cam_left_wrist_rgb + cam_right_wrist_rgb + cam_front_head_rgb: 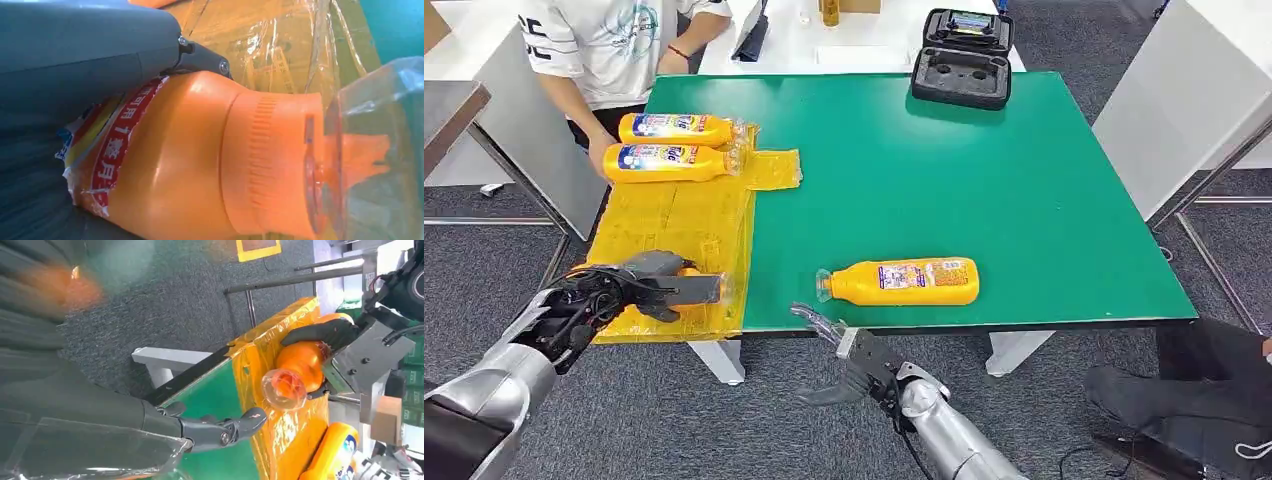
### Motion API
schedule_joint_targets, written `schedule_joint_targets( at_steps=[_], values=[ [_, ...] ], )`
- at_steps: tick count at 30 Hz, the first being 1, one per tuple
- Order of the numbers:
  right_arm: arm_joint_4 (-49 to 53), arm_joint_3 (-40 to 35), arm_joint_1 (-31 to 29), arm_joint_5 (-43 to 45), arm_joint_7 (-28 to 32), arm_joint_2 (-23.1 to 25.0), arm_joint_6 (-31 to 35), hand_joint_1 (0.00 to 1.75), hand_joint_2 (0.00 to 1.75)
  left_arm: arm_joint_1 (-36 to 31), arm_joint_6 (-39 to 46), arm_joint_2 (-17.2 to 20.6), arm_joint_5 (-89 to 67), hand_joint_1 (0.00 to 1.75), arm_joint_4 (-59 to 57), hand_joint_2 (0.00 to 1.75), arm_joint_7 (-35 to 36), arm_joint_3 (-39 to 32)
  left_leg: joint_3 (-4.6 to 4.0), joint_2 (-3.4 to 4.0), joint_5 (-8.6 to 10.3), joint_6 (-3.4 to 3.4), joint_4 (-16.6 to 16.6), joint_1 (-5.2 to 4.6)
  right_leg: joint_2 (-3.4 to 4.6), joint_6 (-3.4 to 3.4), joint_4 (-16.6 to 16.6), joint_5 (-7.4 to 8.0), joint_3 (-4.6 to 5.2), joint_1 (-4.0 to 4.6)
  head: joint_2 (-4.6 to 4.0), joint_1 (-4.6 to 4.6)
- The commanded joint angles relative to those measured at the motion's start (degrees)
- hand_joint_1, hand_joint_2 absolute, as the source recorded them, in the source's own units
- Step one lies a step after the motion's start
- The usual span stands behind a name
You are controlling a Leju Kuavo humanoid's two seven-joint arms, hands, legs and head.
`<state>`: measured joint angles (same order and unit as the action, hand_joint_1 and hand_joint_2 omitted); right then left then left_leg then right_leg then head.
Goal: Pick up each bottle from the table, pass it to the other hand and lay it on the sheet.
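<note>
My left hand (639,285) grips an orange bottle (210,160) with a clear cap (709,290), holding it just over the near end of the yellow sheet (674,215). The right wrist view shows that bottle (300,372) in the left hand (325,332) above the sheet (280,440). Two more bottles (674,128) (669,161) lie side by side at the sheet's far end. Another bottle (904,282) lies on the green table (1024,180) near its front edge. My right hand (849,360) is open just below that edge, fingers (220,430) spread, apart from any bottle.
A person in a white shirt (614,40) stands at the table's far left corner, a hand (599,150) beside the laid bottles. A black case (961,60) sits at the far edge. White tables stand left and right; a person's legs (1184,400) are at lower right.
</note>
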<state>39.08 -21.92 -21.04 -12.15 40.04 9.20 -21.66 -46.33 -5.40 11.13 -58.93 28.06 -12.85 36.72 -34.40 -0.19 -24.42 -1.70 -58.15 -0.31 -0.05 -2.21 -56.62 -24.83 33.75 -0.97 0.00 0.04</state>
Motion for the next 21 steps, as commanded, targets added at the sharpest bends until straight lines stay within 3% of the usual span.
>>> schedule_joint_targets(
  at_steps=[1,2,3,4,10,11,21],
  values=[
    [-5.8,-1.6,-4.0,0.2,0.0,0.0,-0.6,0.0,1.75,0.0,-0.2,-0.3,-0.3,1.54,-3.6,1.75,0.4,1.9,0.09,0.07,-0.02,0.06,0.0,0.03,0.06,0.05,0.0,0.0,-0.08,0.03,0.0,0.0],
    [-5.9,-1.6,-4.1,0.2,0.0,0.0,-0.6,0.0,1.75,0.0,-0.2,-0.2,-0.3,1.38,-3.6,1.75,0.3,1.9,0.13,0.09,-0.04,0.08,0.0,0.06,0.08,0.07,0.0,-0.01,-0.12,0.06,0.0,0.0],
    [-6.4,-1.6,-4.4,0.2,0.0,0.2,-0.6,0.0,1.75,0.1,-0.2,-0.1,-0.3,0.38,-3.5,1.75,0.5,1.8,0.11,0.07,-0.03,0.07,0.0,0.03,0.06,0.06,0.0,-0.01,-0.1,0.04,0.0,0.0],
    [-6.7,-1.6,-4.6,0.3,0.0,0.2,-0.6,0.0,1.75,0.1,-0.3,0.1,-0.3,0.0,-3.5,1.75,0.5,1.6,0.1,0.07,-0.03,0.06,0.0,0.03,0.06,0.05,0.0,0.0,-0.09,0.03,0.0,0.0],
    [-6.8,-1.8,-4.6,0.2,0.0,0.1,-0.5,0.0,1.75,0.5,0.3,0.4,0.2,0.0,-3.1,1.75,0.7,0.7,0.1,0.08,-0.02,0.06,0.0,0.03,0.07,0.06,0.0,0.0,-0.1,0.03,0.0,0.0],
    [-6.8,-1.8,-4.5,0.2,0.0,0.1,-0.4,0.0,1.75,0.6,0.4,0.4,0.3,0.0,-2.9,0.0,0.7,0.6,0.16,0.13,-0.05,0.11,0.0,0.07,0.11,0.1,0.0,-0.01,-0.16,0.08,0.0,0.0],
    [-7.2,-1.9,-4.2,0.1,0.0,0.1,-0.2,0.0,1.75,0.0,-0.1,1.9,0.9,0.0,-1.7,0.0,0.3,-0.5,0.1,0.1,-0.03,0.07,0.0,0.08,0.08,0.09,0.0,-0.01,-0.12,0.08,0.0,0.02]
  ],
)
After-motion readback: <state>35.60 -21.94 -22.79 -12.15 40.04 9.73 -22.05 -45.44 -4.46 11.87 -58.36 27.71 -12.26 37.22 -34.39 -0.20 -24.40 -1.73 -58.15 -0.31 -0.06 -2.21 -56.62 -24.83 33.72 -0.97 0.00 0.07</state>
